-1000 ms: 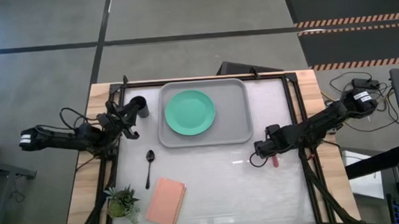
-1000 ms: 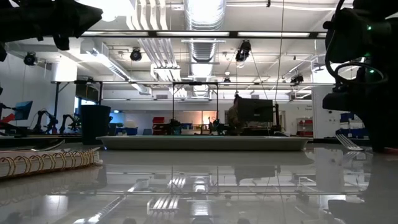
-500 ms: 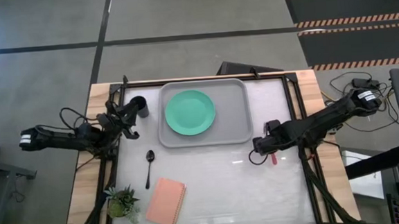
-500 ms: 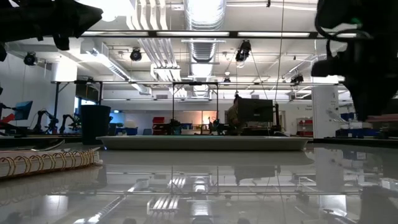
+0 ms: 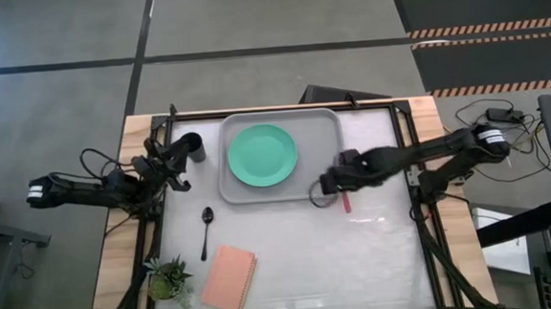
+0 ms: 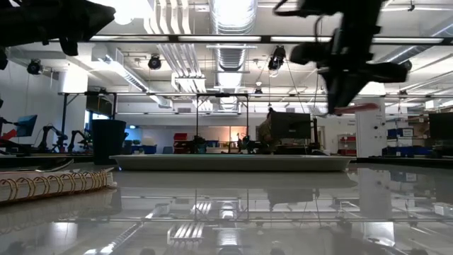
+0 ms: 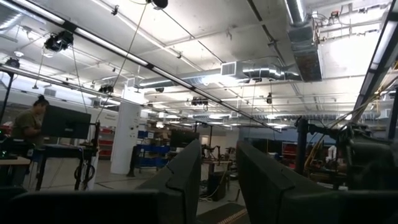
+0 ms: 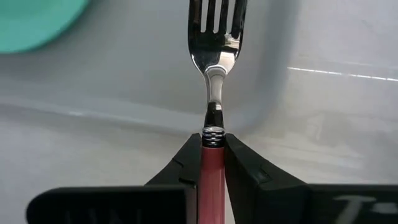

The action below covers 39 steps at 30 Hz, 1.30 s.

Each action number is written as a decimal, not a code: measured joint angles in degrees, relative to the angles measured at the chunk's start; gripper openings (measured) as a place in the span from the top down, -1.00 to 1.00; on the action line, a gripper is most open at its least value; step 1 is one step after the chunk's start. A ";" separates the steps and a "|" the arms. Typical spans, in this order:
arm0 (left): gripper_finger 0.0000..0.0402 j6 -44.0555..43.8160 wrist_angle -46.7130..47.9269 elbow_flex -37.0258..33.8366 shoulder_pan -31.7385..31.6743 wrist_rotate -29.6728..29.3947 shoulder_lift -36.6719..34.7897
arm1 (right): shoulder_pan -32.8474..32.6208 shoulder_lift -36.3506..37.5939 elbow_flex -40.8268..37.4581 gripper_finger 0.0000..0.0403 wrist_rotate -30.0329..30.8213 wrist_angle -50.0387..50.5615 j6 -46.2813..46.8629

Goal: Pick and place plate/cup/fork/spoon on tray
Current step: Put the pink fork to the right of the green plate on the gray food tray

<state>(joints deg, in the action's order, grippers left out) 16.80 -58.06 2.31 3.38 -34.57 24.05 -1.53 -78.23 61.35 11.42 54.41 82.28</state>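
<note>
Since before, we carried the fork (image 8: 212,74), clenched in our right tool (image 5: 333,183), over the tray's (image 5: 327,142) near-right corner; our left tool's (image 7: 217,180) fingers stay parted.

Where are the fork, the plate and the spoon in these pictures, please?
fork (image 8: 215,37): right wrist view, on the silvery tines.
plate (image 5: 262,155): high view, centre of the green disc.
spoon (image 5: 206,232): high view, midway along the black handle.

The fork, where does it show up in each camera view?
High view: fork held by the right tool at the tray near-right corner.
Low view: pink handle up high, right of centre.
Left wrist view: not in it.
Right wrist view: centre.
Shared landmark: the tray.
</note>
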 joint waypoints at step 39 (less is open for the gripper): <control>0.58 0.55 -0.07 0.00 0.02 0.00 -0.24 | 22.94 -21.32 11.70 0.83 -2.34 -3.13 -19.17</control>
<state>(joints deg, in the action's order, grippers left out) 17.35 -58.13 2.31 3.40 -34.57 23.81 21.41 -99.55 73.05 9.08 51.28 63.11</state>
